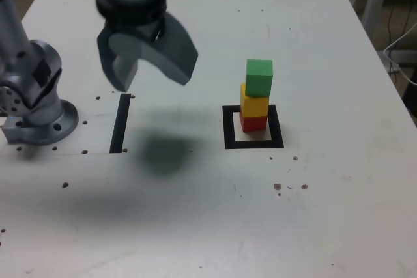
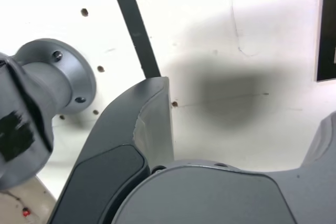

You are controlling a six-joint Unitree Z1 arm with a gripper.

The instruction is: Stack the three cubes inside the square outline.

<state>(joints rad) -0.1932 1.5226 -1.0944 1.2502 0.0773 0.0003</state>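
Counter (image 1: 313, 213): It was white and flat, with small dark screw holes dotted over it. It carried everything else.
Arm base (image 1: 40, 105): The round grey base sat at the exterior view's left, bolted to the counter.
Claw (image 1: 146, 69): It hung high over the counter, well apart from the blocks, toward the exterior view's left. Its two grey jaws stood wide apart and nothing was between them. The wrist view showed the same thing (image 2: 241, 129): only bare counter and a shadow between the jaws.
Square outline (image 1: 229, 127): The thick black frame lay to the exterior view's right of the claw, with a pale middle.
Black strip (image 1: 120, 124): A straight dark strip lay just below the claw. It was not part of the job.
Red block (image 1: 253, 122): It sat at the bottom, inside the square outline.
Yellow block (image 1: 254, 103): It sat on the red block, touching it.
Green block (image 1: 259, 77): It sat on top, turned a little and pushed a bit toward the exterior view's right.
Job so far: All three blocks looked stacked, so the job seemed done.
How to do it well: The claw should stay up high and away. A bump could knock the crooked green block off.
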